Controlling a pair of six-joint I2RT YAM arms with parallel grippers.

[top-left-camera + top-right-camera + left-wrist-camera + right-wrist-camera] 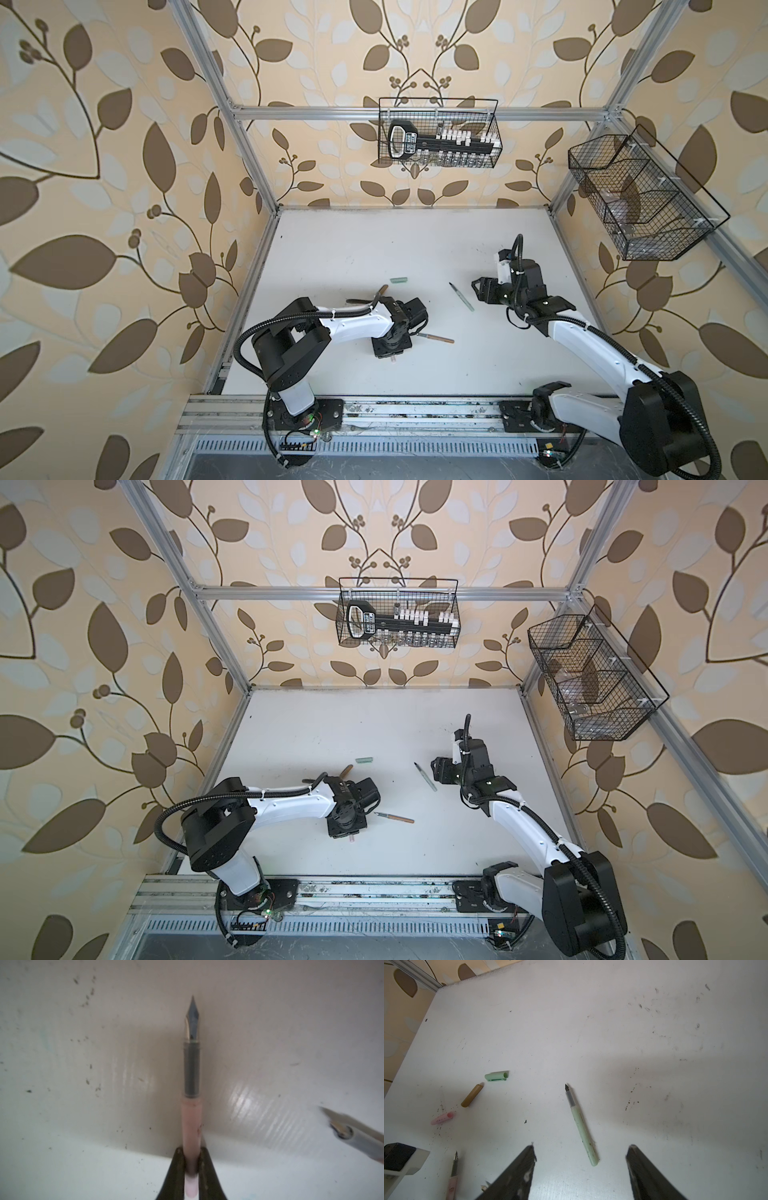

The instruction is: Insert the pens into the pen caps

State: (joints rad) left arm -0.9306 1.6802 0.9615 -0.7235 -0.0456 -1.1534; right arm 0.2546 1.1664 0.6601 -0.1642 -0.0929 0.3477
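My left gripper point(191, 1156) is shut on the pink pen point(191, 1122), low on its barrel, with the dark nib pointing away over the white table. In both top views this gripper is hidden under its own wrist. The tan-brown pen point(434, 337) point(395, 817) lies just to its right. The pale green pen point(581, 1126) point(461, 296) lies between and ahead of the fingers of my open right gripper point(580, 1151) point(478, 289), which holds nothing. The pen caps lie in a loose row: green point(496, 1076) point(399, 280), tan-brown point(472, 1095) point(382, 289), pink point(442, 1119).
A wire basket point(438, 133) with a black tool hangs on the back rail. Another wire basket point(640, 199) hangs on the right rail. Aluminium frame posts edge the white table point(374, 241). The table surface is speckled with dark marks.
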